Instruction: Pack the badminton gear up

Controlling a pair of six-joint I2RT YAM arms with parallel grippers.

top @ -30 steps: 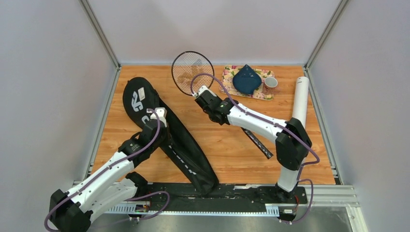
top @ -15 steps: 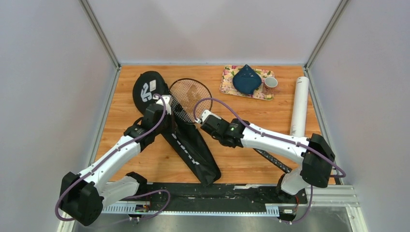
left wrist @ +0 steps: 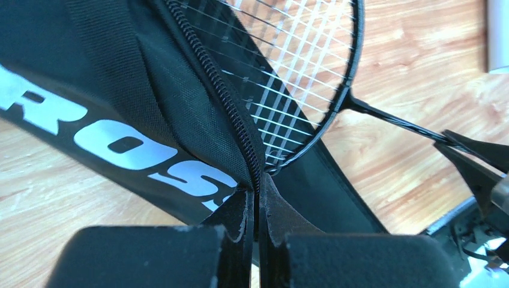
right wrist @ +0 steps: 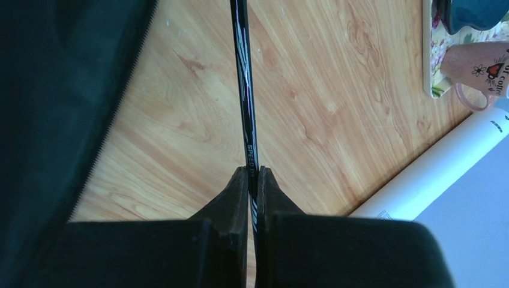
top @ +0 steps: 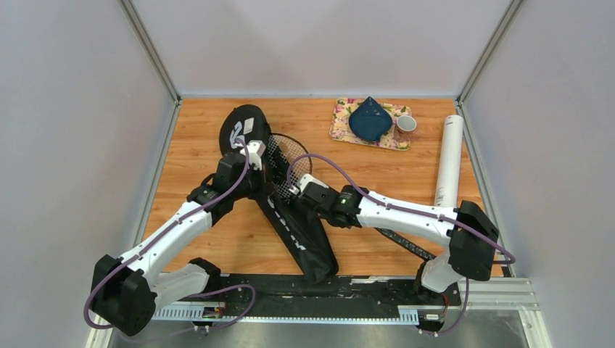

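Top external: left arm reaches forward-right, elbow low, left gripper pinched shut on the zipper edge of the racket cover, which lies diagonally mid-table. Right arm stretches left, nearly flat, right gripper clamped on the racket shaft, head partly inside the cover mouth. Tube lies far right.

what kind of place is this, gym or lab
Probably a robot lab test cell, not a gym: grey wall panels on aluminium posts box in a wooden table, with left arm and right arm bolted on.
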